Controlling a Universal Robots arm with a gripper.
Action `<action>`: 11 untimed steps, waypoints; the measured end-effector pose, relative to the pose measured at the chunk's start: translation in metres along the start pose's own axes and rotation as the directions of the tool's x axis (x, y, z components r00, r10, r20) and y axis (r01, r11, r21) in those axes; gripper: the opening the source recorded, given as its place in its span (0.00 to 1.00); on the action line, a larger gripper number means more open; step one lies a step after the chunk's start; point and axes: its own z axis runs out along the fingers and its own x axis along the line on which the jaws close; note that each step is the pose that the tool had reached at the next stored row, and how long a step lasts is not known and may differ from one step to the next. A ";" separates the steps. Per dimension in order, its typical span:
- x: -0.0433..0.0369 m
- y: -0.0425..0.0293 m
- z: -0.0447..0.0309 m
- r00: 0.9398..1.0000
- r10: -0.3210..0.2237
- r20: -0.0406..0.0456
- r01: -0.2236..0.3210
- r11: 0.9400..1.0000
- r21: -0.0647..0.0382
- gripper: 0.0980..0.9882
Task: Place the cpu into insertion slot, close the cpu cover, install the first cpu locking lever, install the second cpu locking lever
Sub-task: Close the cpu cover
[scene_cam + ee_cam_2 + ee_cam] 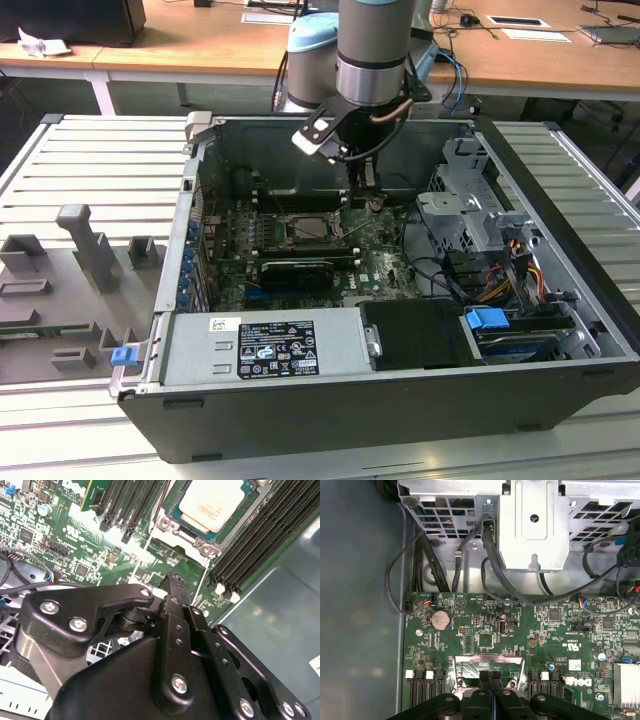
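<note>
The cpu [212, 502] lies flat in its socket on the green motherboard, silvery top up. In the exterior view the socket [310, 228] is at the middle of the open computer case. The cpu cover [490, 659] is a silvery frame that looks raised off the socket, with the board showing through its cut-out. My gripper [366, 190] hangs inside the case just to the exterior view's right of the socket. Its black fingers [490, 676] are pressed together with nothing between them, right at the cover's edge. I cannot tell whether they touch it. The fingertip [172, 580] hovers over the board beside the socket frame.
A metal drive cage [465, 205] and black cables [490, 565] crowd the side past the gripper. Memory slots [260, 545] flank the socket. A long black expansion card [300, 270] and the power supply [265, 345] sit nearer the front. Grey fixtures [90, 250] stand outside the case.
</note>
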 end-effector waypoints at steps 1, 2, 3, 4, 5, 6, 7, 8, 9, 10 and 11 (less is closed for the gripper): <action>0.0000 0.0010 -0.0001 1.000 0.000 0.000 0.000 1.000 0.000 0.01; -0.0001 0.0032 -0.0003 1.000 0.000 0.000 0.000 1.000 0.000 0.01; -0.0001 0.0064 -0.0003 1.000 0.000 0.000 0.000 1.000 0.000 0.01; -0.0001 0.0080 -0.0003 1.000 0.000 0.000 0.000 1.000 0.000 0.01; -0.0001 0.0093 -0.0002 1.000 0.000 0.000 0.000 1.000 0.000 0.01; -0.0002 0.0108 -0.0001 1.000 0.000 0.000 0.000 1.000 0.000 0.01; -0.0002 0.0122 0.0000 1.000 0.000 0.000 0.000 1.000 0.000 0.01; -0.0003 0.0155 0.0002 1.000 0.000 0.000 0.000 1.000 0.000 0.01; -0.0003 0.0182 0.0004 1.000 0.000 0.000 0.000 1.000 0.000 0.01; -0.0003 0.0197 0.0005 1.000 0.000 0.000 0.000 1.000 0.000 0.01; -0.0004 0.0229 0.0007 1.000 0.000 0.000 0.000 1.000 0.000 0.01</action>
